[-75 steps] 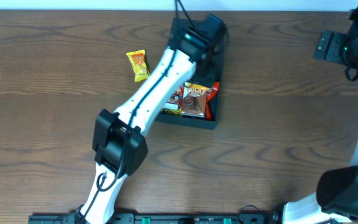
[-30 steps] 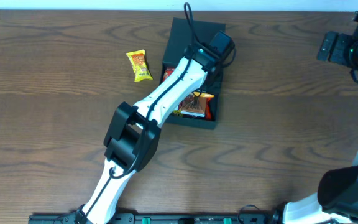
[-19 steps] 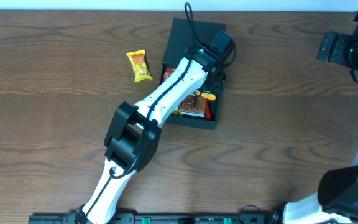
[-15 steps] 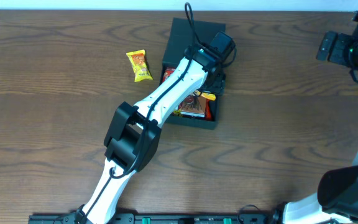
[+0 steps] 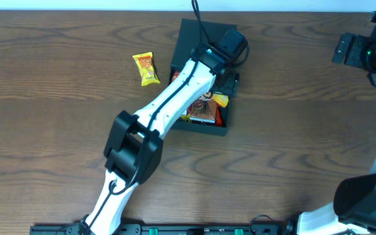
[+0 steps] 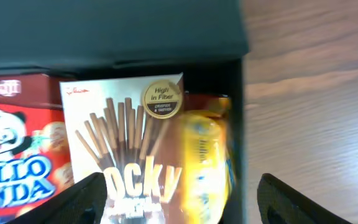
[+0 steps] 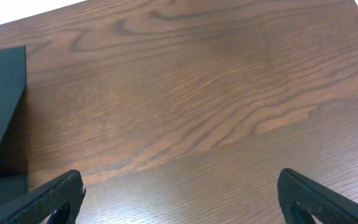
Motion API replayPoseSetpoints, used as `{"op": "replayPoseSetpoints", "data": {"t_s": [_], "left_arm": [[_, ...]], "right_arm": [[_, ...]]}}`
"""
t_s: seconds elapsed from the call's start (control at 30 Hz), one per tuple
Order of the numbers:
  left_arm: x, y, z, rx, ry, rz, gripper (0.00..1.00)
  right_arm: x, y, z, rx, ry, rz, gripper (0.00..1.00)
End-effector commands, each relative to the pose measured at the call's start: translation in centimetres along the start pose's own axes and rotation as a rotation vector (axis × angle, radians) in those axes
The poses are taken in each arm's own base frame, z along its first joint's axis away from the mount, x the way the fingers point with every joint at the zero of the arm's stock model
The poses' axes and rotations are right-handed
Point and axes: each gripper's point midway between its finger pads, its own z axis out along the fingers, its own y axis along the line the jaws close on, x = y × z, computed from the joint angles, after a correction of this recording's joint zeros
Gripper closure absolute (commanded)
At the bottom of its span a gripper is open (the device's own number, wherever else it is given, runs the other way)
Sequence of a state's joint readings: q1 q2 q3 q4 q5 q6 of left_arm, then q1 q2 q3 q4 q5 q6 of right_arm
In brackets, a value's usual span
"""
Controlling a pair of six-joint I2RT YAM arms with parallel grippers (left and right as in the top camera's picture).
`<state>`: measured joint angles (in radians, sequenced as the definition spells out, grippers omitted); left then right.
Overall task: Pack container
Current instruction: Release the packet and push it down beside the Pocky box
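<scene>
The container (image 5: 198, 36) sits on the far half of the bench (image 5: 292, 143), near the middle, with its flap lid open toward the far edge. The left fingers (image 6: 82, 202) stand wide apart just above it and hold nothing. Under them lie a Pocky packet (image 6: 129, 155), a yellow packet (image 6: 207, 155) beside the container's wall, and a red Hello Panda packet (image 6: 17, 155). Another yellow snack packet (image 5: 145, 68) lies on the bench near the container, on its left in the overhead view. The right fingers (image 7: 55, 199) are wide too, empty, over bare wood well apart from the container.
</scene>
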<state>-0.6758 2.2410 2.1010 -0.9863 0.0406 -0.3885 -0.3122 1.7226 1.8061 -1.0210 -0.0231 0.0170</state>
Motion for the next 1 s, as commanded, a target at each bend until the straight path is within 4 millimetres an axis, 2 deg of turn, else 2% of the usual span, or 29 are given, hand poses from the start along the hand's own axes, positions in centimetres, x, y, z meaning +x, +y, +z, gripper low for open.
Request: {"op": "replayPoseSetpoints", "data": {"t_s": [0.0, 0.3, 0.4, 0.5, 0.6, 0.63, 0.97], "left_arm": [[-0.7, -0.1, -2.4, 0.01, -0.048, 0.01, 0.21], [-0.7, -0.1, -2.4, 0.013, -0.045, 0.01, 0.29], [-0.7, -0.1, -2.3, 0.012, -0.044, 0.01, 0.44], [-0.6, -0.1, -2.2, 0.012, -0.041, 0.01, 0.69], [-0.4, 0.0, -1.5, 0.005, -0.025, 0.01, 0.85], [-0.1, 0.0, -1.0, 0.009, -0.012, 0.012, 0.94], [-0.1, -0.8, 0.6, 0.046, 0.004, 0.052, 0.94]], "right_arm": [[-1.1, -0.3, -1.8, 0.001, -0.051, -0.005, 0.01], [-1.1, -0.3, -1.8, 0.001, -0.051, -0.005, 0.01], [-1.1, -0.2, -1.8, 0.0, -0.05, -0.006, 0.01], [-1.1, -0.1, -1.8, -0.006, -0.051, -0.006, 0.01], [-1.1, -0.1, -1.8, -0.007, -0.05, -0.006, 0.01], [-1.1, -0.1, -1.8, -0.007, -0.05, -0.006, 0.01], [-0.9, -0.1, -1.8, -0.007, -0.044, -0.006, 0.01]]}}
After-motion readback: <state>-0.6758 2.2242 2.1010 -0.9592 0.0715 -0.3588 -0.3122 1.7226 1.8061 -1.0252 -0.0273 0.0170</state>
